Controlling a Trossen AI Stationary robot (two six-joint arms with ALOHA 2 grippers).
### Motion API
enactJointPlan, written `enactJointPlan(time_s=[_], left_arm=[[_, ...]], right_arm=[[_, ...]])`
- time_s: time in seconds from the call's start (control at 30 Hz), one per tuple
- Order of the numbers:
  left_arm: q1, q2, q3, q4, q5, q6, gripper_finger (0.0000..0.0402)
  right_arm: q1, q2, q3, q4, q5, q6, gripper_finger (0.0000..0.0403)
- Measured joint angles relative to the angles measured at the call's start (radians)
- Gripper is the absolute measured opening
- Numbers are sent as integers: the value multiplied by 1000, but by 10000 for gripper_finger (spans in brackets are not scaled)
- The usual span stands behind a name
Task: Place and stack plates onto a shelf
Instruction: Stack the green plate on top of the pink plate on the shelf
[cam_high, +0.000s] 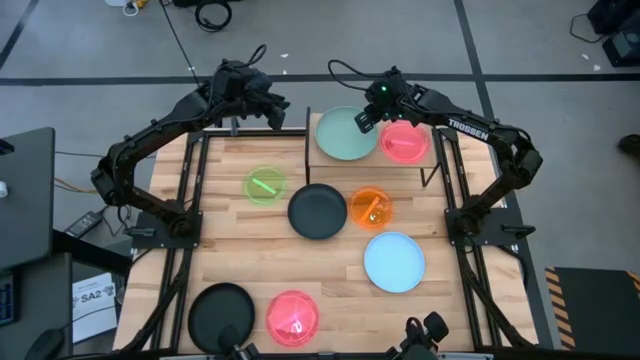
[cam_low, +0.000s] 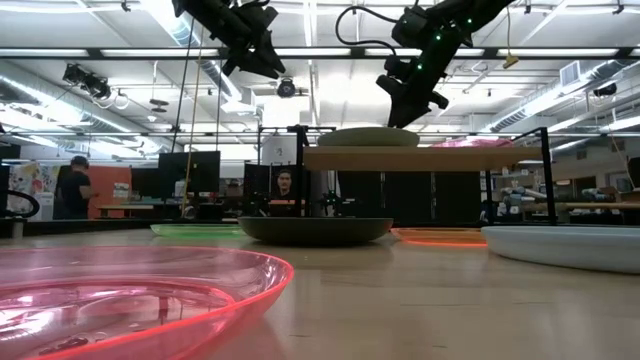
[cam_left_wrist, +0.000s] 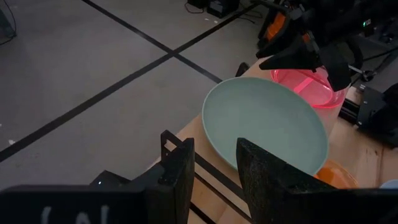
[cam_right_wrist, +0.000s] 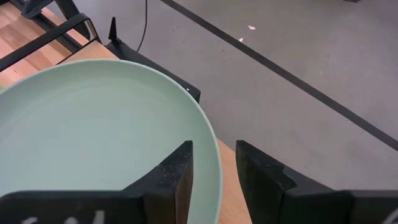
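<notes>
We see a light-wood worktop (cam_high: 240, 230), a matt pale green plate (cam_high: 345, 133), a glossy see-through pink plate (cam_low: 130, 290) and a black metal-legged shelf (cam_low: 420, 158).

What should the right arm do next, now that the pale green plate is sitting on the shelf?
Probably lift the right gripper straight up and clear. The pale green plate already rests on the shelf beside the pink plate, and the fingers stand parted around its rim, so it looks released.

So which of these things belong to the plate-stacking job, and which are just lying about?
Job:
- pale green round plastic plate and translucent red plate, on the light-wood shelf
- lime, black, orange, light blue, second black, pink plates

Lying about:
- paper label
</notes>
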Motion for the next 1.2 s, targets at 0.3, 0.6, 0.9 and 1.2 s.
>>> enactJointPlan(time_s=[0.3, 0.6, 0.9, 1.2], left_arm=[[0, 0, 0, -44, 0, 3, 126], [0, 0, 0, -136, 0, 147, 126], [14, -2, -127, -227, 2, 176, 126], [10, 0, -375, -110, 21, 149, 126]], right_arm=[[3, -4, 0, -1, 0, 20, 127], [46, -95, 0, -39, -48, 34, 128], [192, -208, 0, -305, -9, 125, 128], [389, -267, 0, -376, 89, 246, 128]])
